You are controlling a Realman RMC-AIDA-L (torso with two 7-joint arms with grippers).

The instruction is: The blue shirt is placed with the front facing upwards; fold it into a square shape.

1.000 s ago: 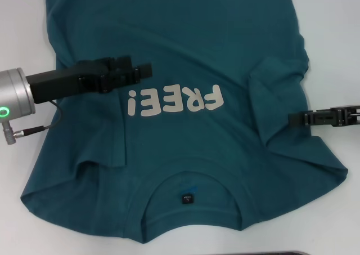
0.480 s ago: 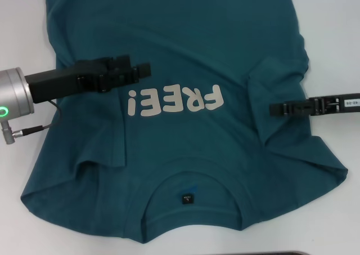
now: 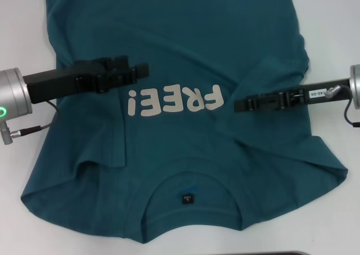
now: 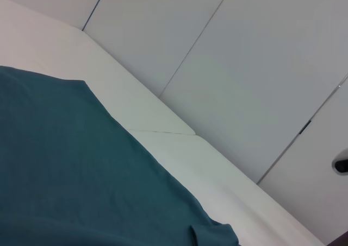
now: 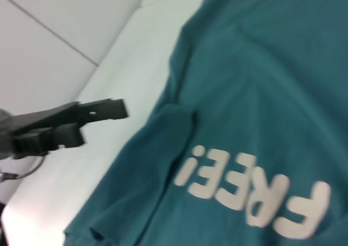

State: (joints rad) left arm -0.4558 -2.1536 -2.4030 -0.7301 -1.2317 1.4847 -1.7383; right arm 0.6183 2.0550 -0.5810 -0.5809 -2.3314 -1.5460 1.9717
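White table (image 3: 22, 35): one blue shirt (image 3: 180, 35) (lettering up), two grippers over it.

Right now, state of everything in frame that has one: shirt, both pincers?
Shirt: front up, lettering showing, both sleeves folded in over the body, not yet square.
Neck label: exposed inside the collar.
Left pincer: over the left chest, beside the lettering.
Right pincer: over the right chest, next to the lettering.

blue shirt (image 3: 185, 41) hem cropped, right wrist view blurred
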